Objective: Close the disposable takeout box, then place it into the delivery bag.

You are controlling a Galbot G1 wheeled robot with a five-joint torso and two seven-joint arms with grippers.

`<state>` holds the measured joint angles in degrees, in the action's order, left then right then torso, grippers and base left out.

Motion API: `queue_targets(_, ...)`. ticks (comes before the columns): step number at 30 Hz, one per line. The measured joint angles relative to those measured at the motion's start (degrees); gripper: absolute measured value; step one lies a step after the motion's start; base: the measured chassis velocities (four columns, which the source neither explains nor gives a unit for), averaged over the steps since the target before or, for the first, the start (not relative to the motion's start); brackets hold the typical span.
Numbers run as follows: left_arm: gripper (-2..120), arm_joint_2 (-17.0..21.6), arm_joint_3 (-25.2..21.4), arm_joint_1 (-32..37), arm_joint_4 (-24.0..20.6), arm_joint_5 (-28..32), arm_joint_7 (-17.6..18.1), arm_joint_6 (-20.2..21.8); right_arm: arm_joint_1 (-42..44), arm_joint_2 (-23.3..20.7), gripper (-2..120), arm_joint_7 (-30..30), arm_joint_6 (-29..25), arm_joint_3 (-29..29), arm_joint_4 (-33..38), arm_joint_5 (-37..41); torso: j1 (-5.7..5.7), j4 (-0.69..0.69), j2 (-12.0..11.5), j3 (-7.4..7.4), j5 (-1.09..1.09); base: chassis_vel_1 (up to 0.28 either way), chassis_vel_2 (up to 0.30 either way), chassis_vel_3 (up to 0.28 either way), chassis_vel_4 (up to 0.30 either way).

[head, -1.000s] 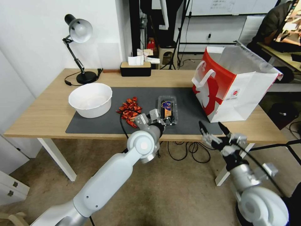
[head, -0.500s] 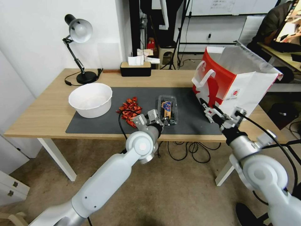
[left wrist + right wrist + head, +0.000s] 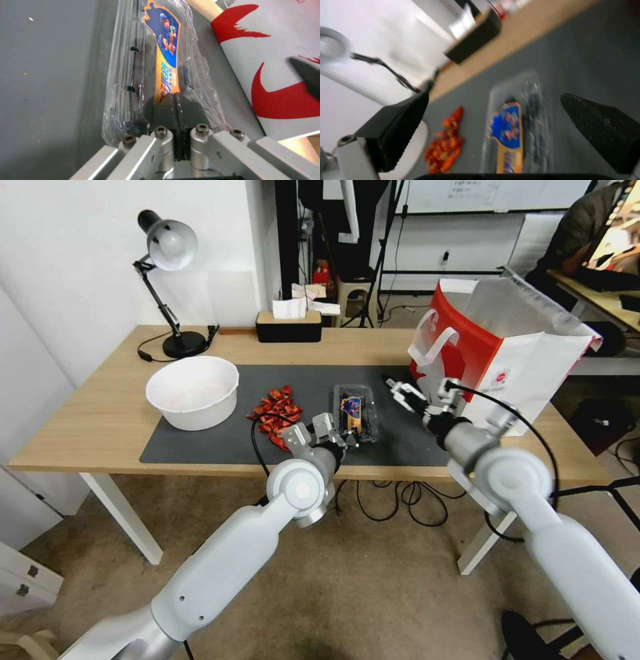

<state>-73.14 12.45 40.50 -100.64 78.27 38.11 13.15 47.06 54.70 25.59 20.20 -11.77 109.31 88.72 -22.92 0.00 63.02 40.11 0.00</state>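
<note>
The disposable takeout box [image 3: 356, 410] is a clear clamshell with a blue-orange label, lying on the dark mat [image 3: 220, 441]. My left gripper [image 3: 341, 437] is shut on its near edge; in the left wrist view the two pads [image 3: 166, 110] press together on the plastic lip of the takeout box [image 3: 166, 50]. My right gripper [image 3: 399, 388] hovers open just right of the box, between it and the delivery bag [image 3: 497, 360]. In the right wrist view the open gripper [image 3: 500, 125] frames the box [image 3: 515, 125]. The red and white bag stands open-topped at the right.
A round white bowl [image 3: 192, 392] sits at the mat's left, with a pile of red pieces [image 3: 275, 413] between it and the box. A desk lamp [image 3: 170, 280] and a black tissue box [image 3: 288, 325] stand at the back. The bag wall [image 3: 273, 62] is close beside the box.
The right arm dipped slightly and swung left over the mat to beside the box. The left gripper kept its hold, nudging the box slightly left.
</note>
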Motion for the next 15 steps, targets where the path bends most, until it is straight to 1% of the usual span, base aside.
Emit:
queue_targets(2,0,-0.1,0.0,-0.1,0.3,0.0,-0.1,0.0,-3.0,-0.1,100,2.9,2.1,1.8,-2.0,1.5,0.0,0.0,0.0,0.0,0.0,0.0,0.0,0.0,0.0)
queue_targets(5,0,-0.2,0.0,-0.2,0.6,0.0,-0.2,-0.1,-4.5,-0.5,100,4.2,3.7,2.9,-3.2,2.2,0.0,-0.01,0.0,0.0,-0.01,0.0,0.0,0.0,0.0)
queue_targets(7,0,-0.3,0.0,-0.2,0.8,0.0,-0.3,-0.1,-6.1,-0.6,100,6.2,5.4,4.2,-4.7,3.7,0.0,-0.01,0.0,0.0,-0.01,0.0,0.0,0.0,0.0)
queue_targets(15,0,0.0,-0.2,-0.3,0.6,0.0,-0.3,-0.1,-9.5,0.7,100,9.3,8.0,6.4,-7.3,6.2,0.0,-0.01,0.0,0.0,-0.01,0.0,0.0,0.0,0.0)
